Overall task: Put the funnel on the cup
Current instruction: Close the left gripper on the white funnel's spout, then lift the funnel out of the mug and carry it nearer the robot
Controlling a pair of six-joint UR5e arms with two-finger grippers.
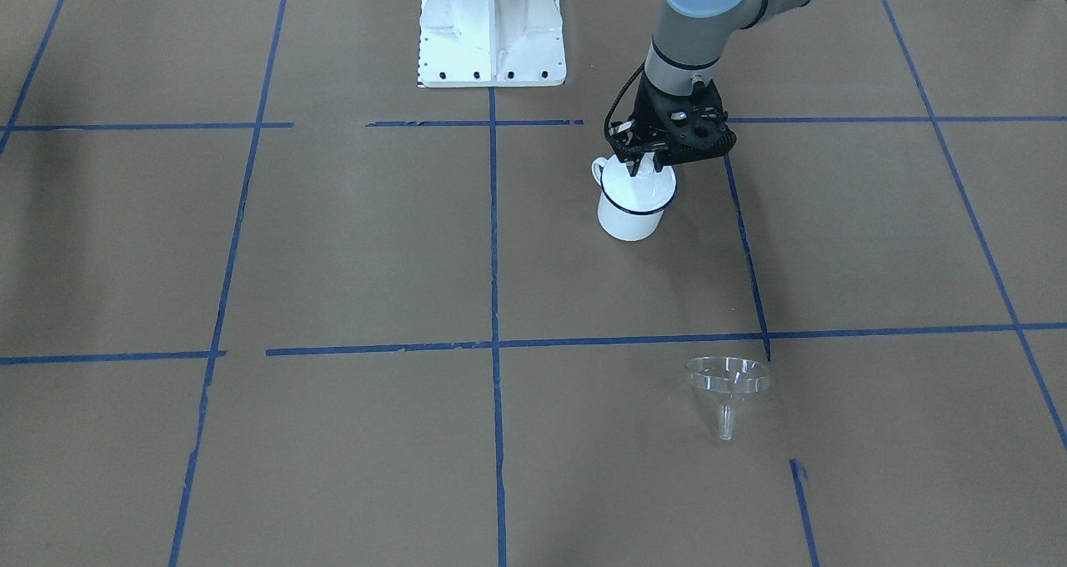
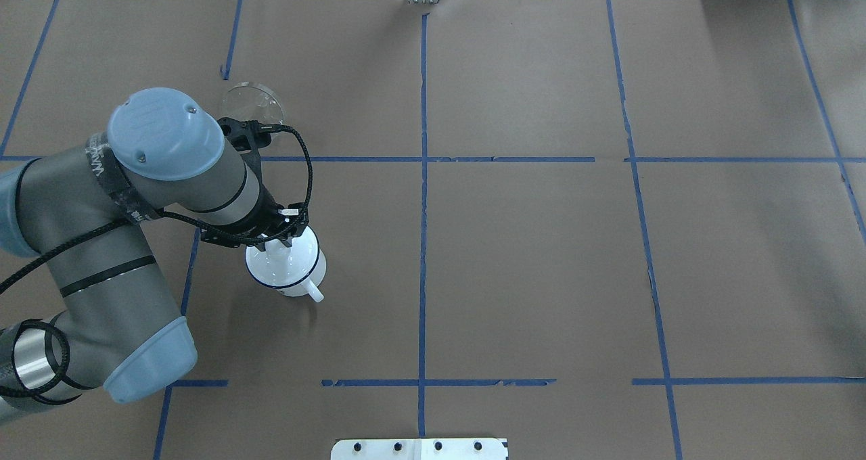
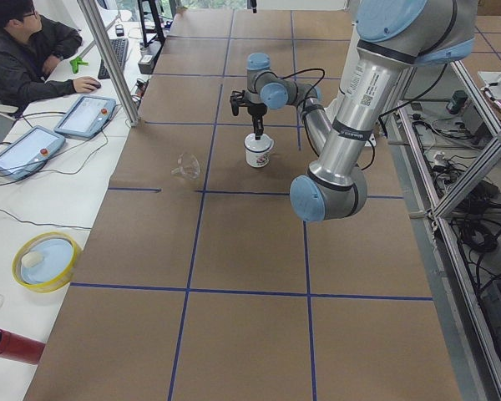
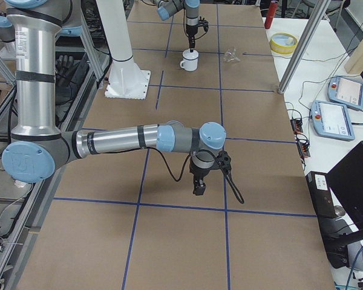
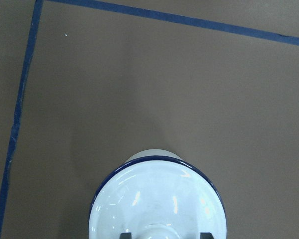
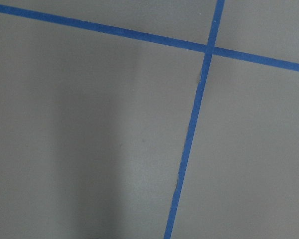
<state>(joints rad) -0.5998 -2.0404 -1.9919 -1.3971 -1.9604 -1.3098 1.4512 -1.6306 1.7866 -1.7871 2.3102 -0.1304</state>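
Left arm [image 2: 176,193]: grey cylindrical links, pale blue domed joint caps with small recessed screws, and printed lettering on a dark band behind the wrist. A black cable loops beside the black left gripper [image 1: 638,167]. Right arm [image 4: 109,142]: silver-grey tubes, blue caps, black right gripper [image 4: 198,191]. White pedestal [image 1: 492,25] with a bolted flange.

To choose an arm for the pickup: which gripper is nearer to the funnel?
Left. The left gripper is at the cup, near the funnel; the right gripper hovers far down the table.
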